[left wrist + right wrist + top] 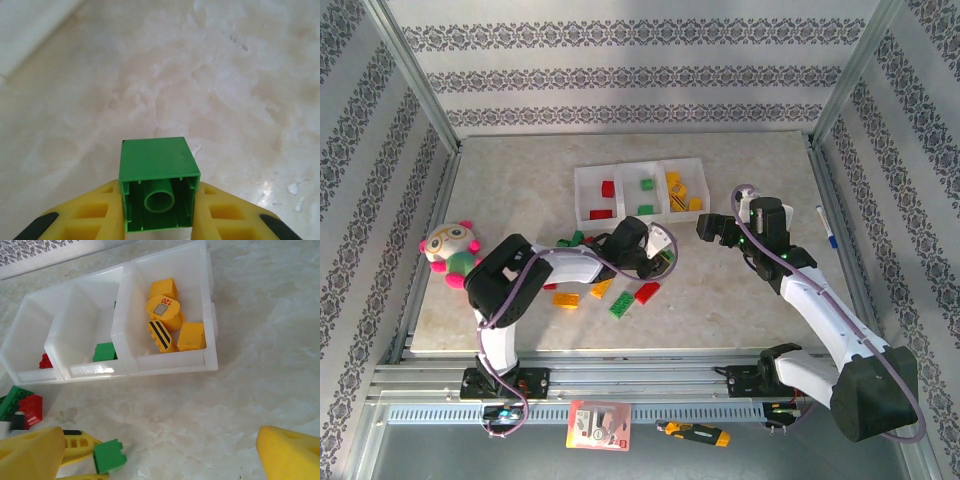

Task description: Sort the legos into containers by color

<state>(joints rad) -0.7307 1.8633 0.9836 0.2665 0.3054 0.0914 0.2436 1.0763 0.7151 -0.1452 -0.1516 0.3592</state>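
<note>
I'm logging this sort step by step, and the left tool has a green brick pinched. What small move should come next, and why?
Probably carry it over to the middle container and stop above it. The left tool is shut on the green brick, and that compartment holds another green piece, while the yellow bricks lie in the compartment beside it.

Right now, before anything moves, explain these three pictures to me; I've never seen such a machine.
Two robot arms are bolted to a table's near edge. The overhead picture looks down from behind them; the other two come from cameras on each wrist. The left arm's yellow fingers pinch a green brick. The right arm's fingers stand open, empty, near the three white containers, which hold red, green and yellow bricks separately. More loose bricks lie on the table; a stuffed toy sits at its left.
</note>
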